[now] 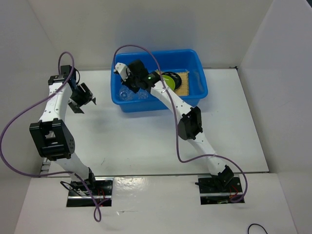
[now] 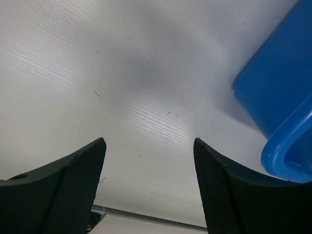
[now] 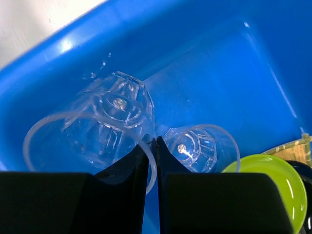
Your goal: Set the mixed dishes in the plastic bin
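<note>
The blue plastic bin (image 1: 136, 105) sits on the far part of the white worktop (image 1: 146, 141), and all the dishes in sight lie inside it; the right arm reaches over the bin's near wall, and the right end effector (image 3: 151, 146) hangs low in the bin's left end, its jaws drawn in to a thin slit with the rim of a clear cup (image 3: 97, 131) pinched between them; that cup lies on its side with its mouth toward the wrist camera and its base against the blue wall; a second clear cup (image 3: 200, 146) lies just beside it, also tipped over, close to the right finger; further right inside the bin lies the lime-green plate (image 3: 273, 180), and past it a corner of the tan bamboo mat (image 3: 295, 148); from above, the green plate overlaps the mat, and a dark edge shows around the plate, though I cannot tell whether that is the black plate; the left end effector (image 2: 148, 144) hangs above bare worktop to the left of the bin, its jaws spread wide with nothing between them, and one corner of the bin shows at the right of its wrist view.
</note>
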Motion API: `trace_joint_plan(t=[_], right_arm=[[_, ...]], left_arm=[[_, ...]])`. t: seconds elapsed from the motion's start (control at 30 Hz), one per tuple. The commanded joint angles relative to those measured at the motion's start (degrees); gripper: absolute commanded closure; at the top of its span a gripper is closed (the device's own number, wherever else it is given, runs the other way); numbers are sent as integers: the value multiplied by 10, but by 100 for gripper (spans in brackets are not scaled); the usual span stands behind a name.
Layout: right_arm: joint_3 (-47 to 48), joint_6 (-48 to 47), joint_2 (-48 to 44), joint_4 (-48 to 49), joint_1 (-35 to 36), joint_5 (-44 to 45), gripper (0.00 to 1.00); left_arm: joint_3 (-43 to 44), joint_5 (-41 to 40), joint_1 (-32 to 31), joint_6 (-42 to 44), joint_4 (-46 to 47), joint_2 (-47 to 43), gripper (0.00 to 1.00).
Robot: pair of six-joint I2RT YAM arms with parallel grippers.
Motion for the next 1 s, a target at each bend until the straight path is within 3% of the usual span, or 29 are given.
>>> trace_joint_plan(t=[0.0, 0.27, 0.4, 0.47, 0.53, 0.63, 0.73, 0.77, 0.83, 0.87, 0.97], right_arm=[[-8, -28, 8, 36, 3, -2, 85], [-13, -40, 19, 54, 3, -9, 63], [9, -23, 19, 54, -2, -14, 56], [63, 1, 19, 35, -2, -14, 49], [140, 23, 19, 18, -13, 1, 30], [227, 78, 12, -18, -39, 48, 24], [175, 118, -39, -55, -80, 67, 32], [155, 107, -48, -61, -91, 87, 60], [122, 93, -69, -82, -103, 107, 94], [116, 93, -76, -93, -109, 114, 100], [56, 87, -127, -108, -122, 122, 100]], left_arm=[[17, -13, 3, 14, -13, 3, 20], [17, -19, 19, 14, -13, 8, 20], [17, -13, 24, 14, -13, 14, 20], [17, -8, 29, 14, -13, 14, 20], [7, -1, 36, 14, -3, 14, 20], [7, -1, 41, 14, 13, 19, 20], [7, 8, 41, 14, 39, 19, 20], [7, 19, 41, 14, 46, 19, 22], [7, 30, 41, 9, 65, 19, 24], [7, 37, 41, 9, 73, 19, 24], [7, 37, 41, 9, 93, 24, 27]])
